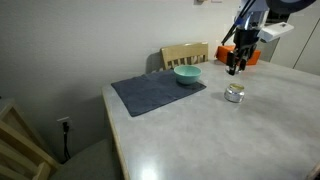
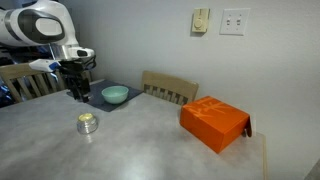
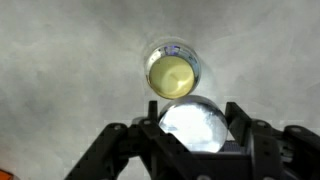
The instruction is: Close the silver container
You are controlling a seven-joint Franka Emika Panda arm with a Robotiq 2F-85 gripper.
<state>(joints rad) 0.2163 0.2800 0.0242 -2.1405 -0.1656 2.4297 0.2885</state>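
The silver container (image 3: 172, 72) is a small round tin on the grey table, open, with a yellowish inside in the wrist view. It also shows in both exterior views (image 1: 234, 93) (image 2: 88, 123). My gripper (image 3: 192, 128) is shut on a round shiny silver lid (image 3: 190, 120), held between the two fingers. In the wrist view the lid sits just below the container. In both exterior views the gripper (image 1: 234, 68) (image 2: 75, 93) hangs a little above the table, close to the container and above it.
A teal bowl (image 1: 187, 74) (image 2: 115, 95) stands on a dark grey mat (image 1: 150, 95). An orange rectangular box (image 2: 213, 122) lies on the table, partly behind the arm in an exterior view (image 1: 252, 57). A wooden chair (image 1: 185, 52) (image 2: 170, 90) stands at the table's edge.
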